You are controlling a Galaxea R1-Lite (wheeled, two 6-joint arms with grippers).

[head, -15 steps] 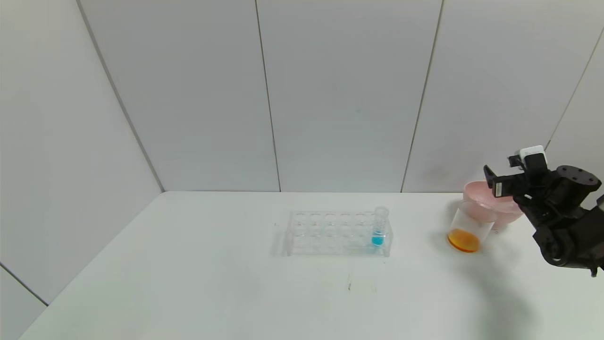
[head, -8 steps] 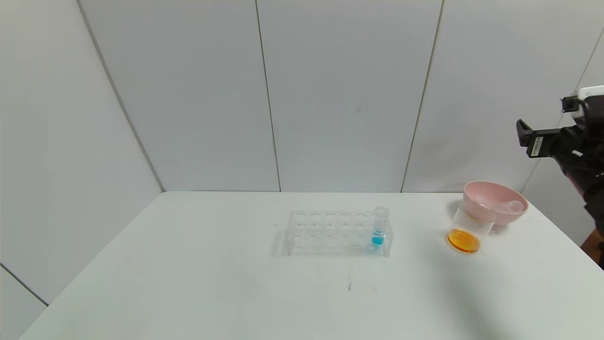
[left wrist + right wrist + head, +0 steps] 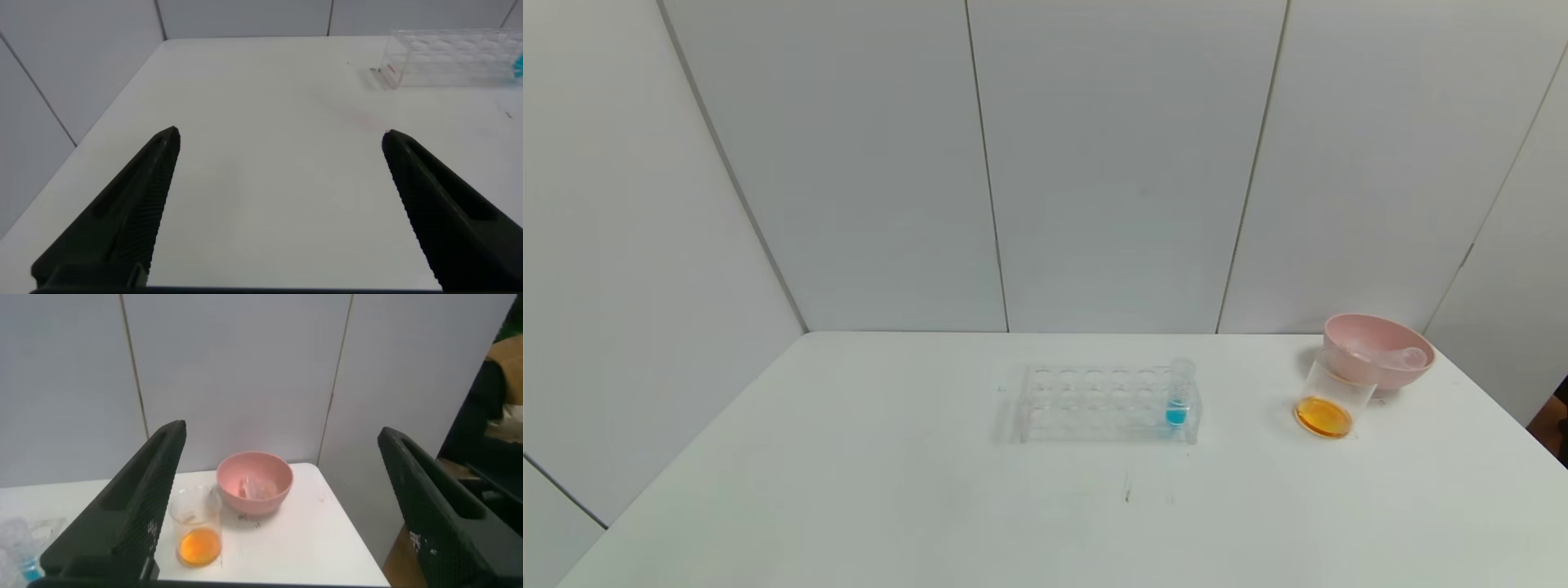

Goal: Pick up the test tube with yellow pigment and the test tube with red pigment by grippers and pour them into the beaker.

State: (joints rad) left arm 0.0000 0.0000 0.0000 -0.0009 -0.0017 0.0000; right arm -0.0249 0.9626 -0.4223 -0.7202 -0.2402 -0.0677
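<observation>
Table (image 3: 931,490) in the head view carries a clear tube rack (image 3: 1094,404) at centre, with one tube of blue liquid (image 3: 1178,392) standing upright at its right end. Well to the right stands the beaker (image 3: 1331,400), upright, with orange liquid pooled at its bottom; the colour suggests yellow and red pigment are both already in it, so the pouring appears done. Just behind the beaker, and overlapping it in this view, sits a pink bowl (image 3: 1380,347) holding clear tubes lying on their sides, seemingly empty and apparently put there as spent; how many, and which is which, cannot be made out. No arm shows in this view.

Left wrist view: the left gripper (image 3: 278,204) hovers well above bare table on the robot's left, fingers spread wide with nothing between them, rack (image 3: 449,57) well ahead. It looks parked.

Right wrist view: the right gripper (image 3: 282,502) is raised and set back from the table's right end, jaws wide apart and empty, looking down on beaker (image 3: 196,531) and bowl (image 3: 255,482). The bowl's contents read only as pale clear shapes. Whether beaker and bowl touch cannot be told.
</observation>
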